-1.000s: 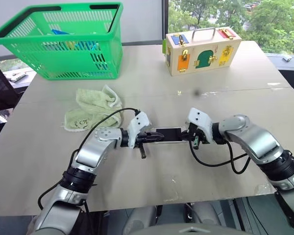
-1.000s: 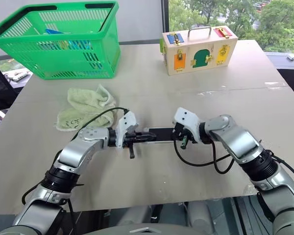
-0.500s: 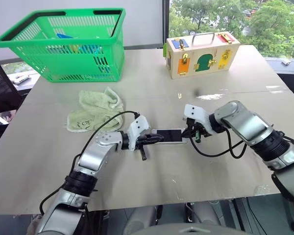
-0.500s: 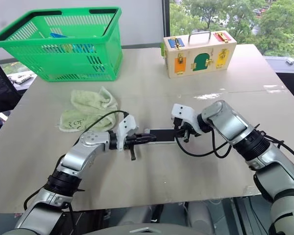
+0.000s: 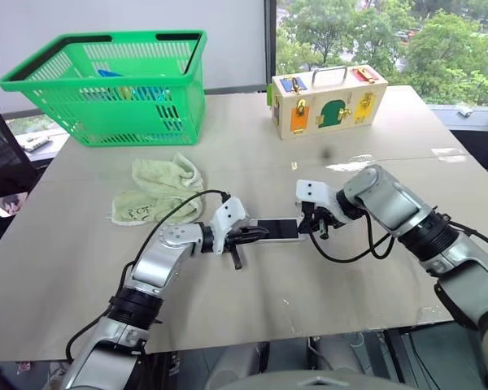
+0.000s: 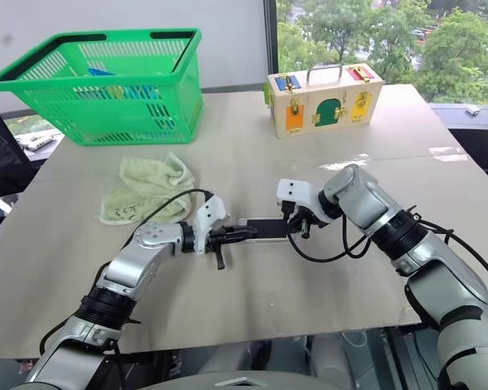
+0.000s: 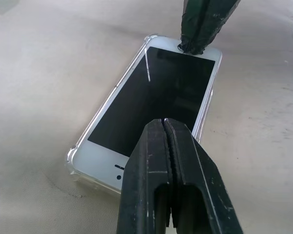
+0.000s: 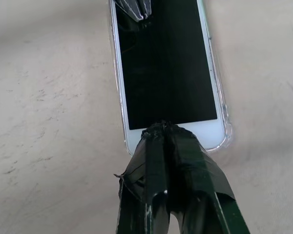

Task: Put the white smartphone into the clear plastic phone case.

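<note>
Beige surface (image 5: 325, 268) carried the white smartphone (image 7: 154, 100), screen up inside the clear plastic phone case (image 7: 72, 155), mid-table. Both arms angled inward and down: the left pincer (image 7: 167, 122), clenched, pressed one end; the right pincer (image 8: 162, 127), clenched too, pressed the opposite end.

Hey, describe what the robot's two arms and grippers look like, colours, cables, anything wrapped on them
Both arms are silver-grey metal with black ribbed joint bands. Each wrist carries a white angular housing with a looping black cable. The left gripper has two smooth, scuffed black fingers. The right gripper has black fingers wrapped in wrinkled black tape.
</note>
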